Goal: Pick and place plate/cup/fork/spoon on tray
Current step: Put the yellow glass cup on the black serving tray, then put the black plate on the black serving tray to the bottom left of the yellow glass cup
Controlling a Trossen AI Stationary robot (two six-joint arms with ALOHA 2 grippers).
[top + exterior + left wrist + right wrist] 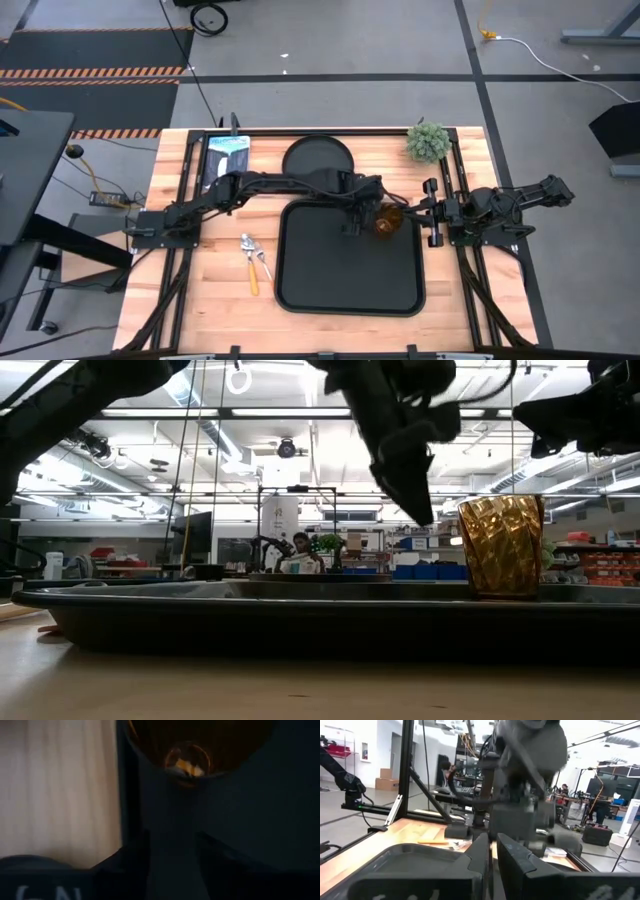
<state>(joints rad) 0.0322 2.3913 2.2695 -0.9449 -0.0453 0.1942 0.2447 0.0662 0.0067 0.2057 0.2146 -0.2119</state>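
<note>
The amber cup (pixel 388 221) stands upright on the black tray (pixel 350 290), near its far right corner; it also shows in the low view (pixel 504 546). My left gripper (pixel 353 222) hangs over the tray just left of the cup, fingers apart (pixel 172 835), and the low view shows a gap between its tip (pixel 424 510) and the cup. My right gripper (pixel 412 210) is shut (pixel 492 847) and empty at the tray's right edge. The round black plate (pixel 318 158) lies on the table behind the tray. The fork and spoon (pixel 254 260) lie on the wood left of the tray.
A small green potted plant (pixel 428 142) stands at the far right of the table. A dark box with a blue-white label (pixel 226 158) lies at the far left. Bare wood shows in front of and left of the tray.
</note>
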